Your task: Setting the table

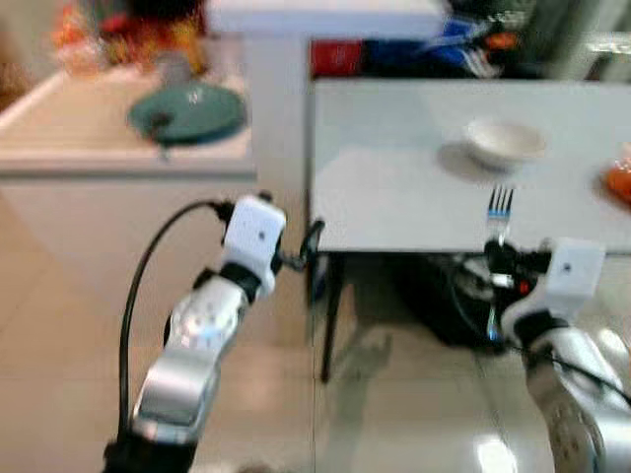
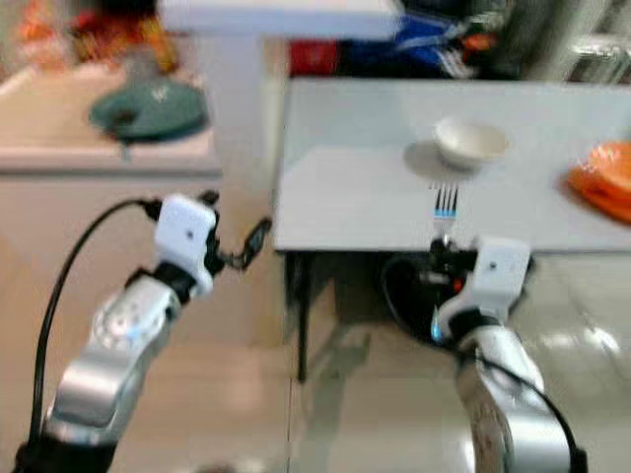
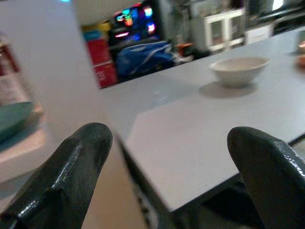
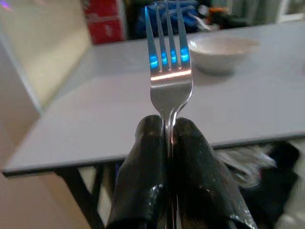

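Note:
A silver fork [image 4: 169, 62] sticks out tines-first from my right gripper [image 4: 167, 131], which is shut on its handle. In the eye views the fork [image 1: 500, 209] is held over the front edge of the grey table [image 1: 394, 187], pointing toward a white bowl [image 1: 505, 141] further in. My left gripper [image 1: 308, 246] is raised just off the table's front left corner, open and holding nothing; its black fingers [image 3: 71, 167] stand wide apart in the left wrist view, with the bowl [image 3: 238, 69] beyond them.
An orange dish [image 2: 603, 177] lies at the table's right edge. To the left stands a beige counter [image 1: 89, 148] bearing a dark green plate [image 1: 187, 110]. A white pillar [image 1: 276, 108] separates counter and table. Black table leg [image 1: 330, 315] and cables sit underneath.

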Motion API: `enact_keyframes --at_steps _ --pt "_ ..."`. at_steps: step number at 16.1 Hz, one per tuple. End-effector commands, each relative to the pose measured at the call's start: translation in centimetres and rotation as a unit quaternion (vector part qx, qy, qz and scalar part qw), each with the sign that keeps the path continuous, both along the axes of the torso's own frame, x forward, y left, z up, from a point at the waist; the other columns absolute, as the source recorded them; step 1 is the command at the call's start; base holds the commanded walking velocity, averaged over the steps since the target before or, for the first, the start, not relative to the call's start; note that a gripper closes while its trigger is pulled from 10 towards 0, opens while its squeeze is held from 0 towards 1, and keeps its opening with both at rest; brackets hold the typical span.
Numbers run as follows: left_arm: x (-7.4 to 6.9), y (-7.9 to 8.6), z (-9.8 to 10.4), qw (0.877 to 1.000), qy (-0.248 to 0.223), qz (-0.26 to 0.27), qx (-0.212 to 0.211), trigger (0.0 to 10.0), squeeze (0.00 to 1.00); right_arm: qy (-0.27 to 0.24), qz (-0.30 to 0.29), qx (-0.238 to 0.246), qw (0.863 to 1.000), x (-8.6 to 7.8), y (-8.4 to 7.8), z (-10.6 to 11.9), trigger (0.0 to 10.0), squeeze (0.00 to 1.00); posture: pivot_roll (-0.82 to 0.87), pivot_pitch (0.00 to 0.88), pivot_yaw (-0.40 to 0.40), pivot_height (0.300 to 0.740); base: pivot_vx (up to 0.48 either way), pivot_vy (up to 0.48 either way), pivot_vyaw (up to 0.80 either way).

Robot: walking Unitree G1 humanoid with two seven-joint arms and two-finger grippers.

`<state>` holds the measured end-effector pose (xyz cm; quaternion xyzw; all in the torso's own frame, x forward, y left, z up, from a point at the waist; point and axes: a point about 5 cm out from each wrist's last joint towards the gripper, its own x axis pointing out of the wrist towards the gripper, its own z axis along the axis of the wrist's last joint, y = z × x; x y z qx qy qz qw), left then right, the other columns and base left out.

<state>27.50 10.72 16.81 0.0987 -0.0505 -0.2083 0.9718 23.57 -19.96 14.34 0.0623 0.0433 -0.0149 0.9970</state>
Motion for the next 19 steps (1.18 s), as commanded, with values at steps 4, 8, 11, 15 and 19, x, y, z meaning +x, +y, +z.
enact_keyframes --at_steps 4,8,11,15,19 --pt "-0.01 -0.29 0.14 1.000 -0.003 -0.003 0.002 10.0 0.00 -0.007 0.004 -0.003 1.000 0.29 -0.20 0.47 10.0 0.00 -0.03 0.030 -0.012 0.740 0.300 0.000 -0.17" --pt "-0.05 -0.32 0.20 1.000 -0.004 -0.006 0.002 10.0 0.00 -0.003 0.001 -0.003 1.000 0.23 -0.34 0.12 10.0 0.00 -0.03 0.027 -0.010 0.740 0.314 0.000 0.00" --pt "0.03 -0.38 0.23 1.000 -0.005 -0.009 0.001 10.0 0.00 0.002 -0.001 0.000 1.000 0.23 -0.25 0.03 10.0 0.00 -0.03 0.023 -0.005 0.740 0.344 0.000 -0.16" --pt "0.20 -0.65 0.31 1.000 -0.006 -0.015 -0.001 10.0 0.00 0.002 -0.005 -0.002 1.000 0.08 -0.47 0.07 10.0 0.00 -0.03 0.029 0.003 0.740 0.355 0.000 -0.77" --pt "0.16 -0.79 0.21 1.000 -0.004 -0.018 -0.002 10.0 0.00 0.004 -0.012 -0.002 1.000 -0.06 -0.74 0.03 10.0 0.00 -0.04 0.032 0.001 0.740 0.358 0.000 -0.64"
